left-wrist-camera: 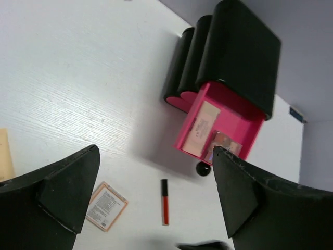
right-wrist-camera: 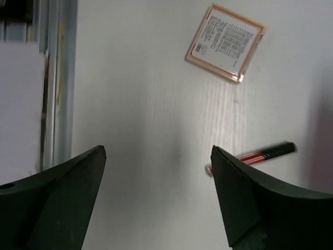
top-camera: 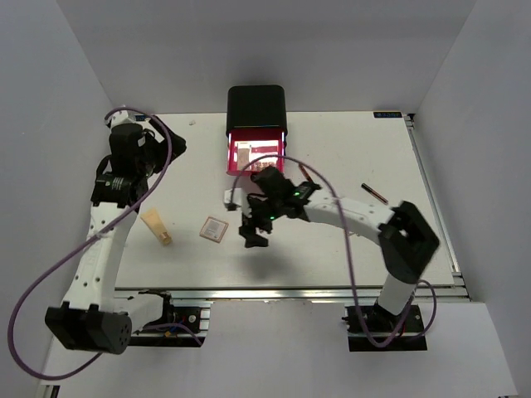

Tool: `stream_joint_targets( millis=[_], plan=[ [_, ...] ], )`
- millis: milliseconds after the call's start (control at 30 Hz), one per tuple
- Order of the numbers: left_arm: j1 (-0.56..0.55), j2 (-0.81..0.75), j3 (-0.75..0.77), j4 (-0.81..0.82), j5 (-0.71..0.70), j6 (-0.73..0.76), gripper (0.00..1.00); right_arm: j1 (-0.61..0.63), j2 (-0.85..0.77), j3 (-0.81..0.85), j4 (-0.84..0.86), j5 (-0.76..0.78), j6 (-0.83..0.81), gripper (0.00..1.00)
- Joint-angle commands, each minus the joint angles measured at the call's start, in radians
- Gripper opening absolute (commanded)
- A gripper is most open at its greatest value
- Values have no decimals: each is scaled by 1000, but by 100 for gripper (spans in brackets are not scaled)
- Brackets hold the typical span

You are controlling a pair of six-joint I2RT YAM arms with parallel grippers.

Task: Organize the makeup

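A square tan palette [top-camera: 214,228] lies label-up on the white table, also seen as the palette [left-wrist-camera: 106,205] and the palette [right-wrist-camera: 225,42]. A tan tube [top-camera: 157,225] lies left of it. A red-and-black stick [left-wrist-camera: 164,201] rests in front of the open pink drawer [top-camera: 255,153], which holds palettes [left-wrist-camera: 202,128]. The same stick [right-wrist-camera: 255,155] lies beside my right fingertip. Another dark stick [top-camera: 374,193] lies far right. My right gripper [top-camera: 253,230] [right-wrist-camera: 158,149] hovers open and empty near the square palette. My left gripper [top-camera: 170,145] [left-wrist-camera: 155,151] is open and empty at the back left.
The black box [top-camera: 257,108] [left-wrist-camera: 234,52] stands at the back centre with its drawer pulled out toward me, a black knob [left-wrist-camera: 203,169] on the drawer front. The table's metal rail [right-wrist-camera: 52,78] runs along the near edge.
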Motion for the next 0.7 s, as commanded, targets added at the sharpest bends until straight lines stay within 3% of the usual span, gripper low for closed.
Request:
stream_joint_targets(
  millis=[0, 133, 433, 667],
  plan=[
    [-27, -70, -5, -62, -46, 25, 98, 71, 148, 148, 56, 186, 250, 89],
    [-26, -150, 9, -142, -117, 53, 98, 196, 324, 278, 104, 459, 390, 89],
    [-26, -210, 27, -264, -200, 87, 98, 233, 579, 603, 14, 506, 490, 89],
    [-26, -201, 32, -272, -202, 127, 98, 235, 610, 613, 41, 602, 424, 90]
  ],
)
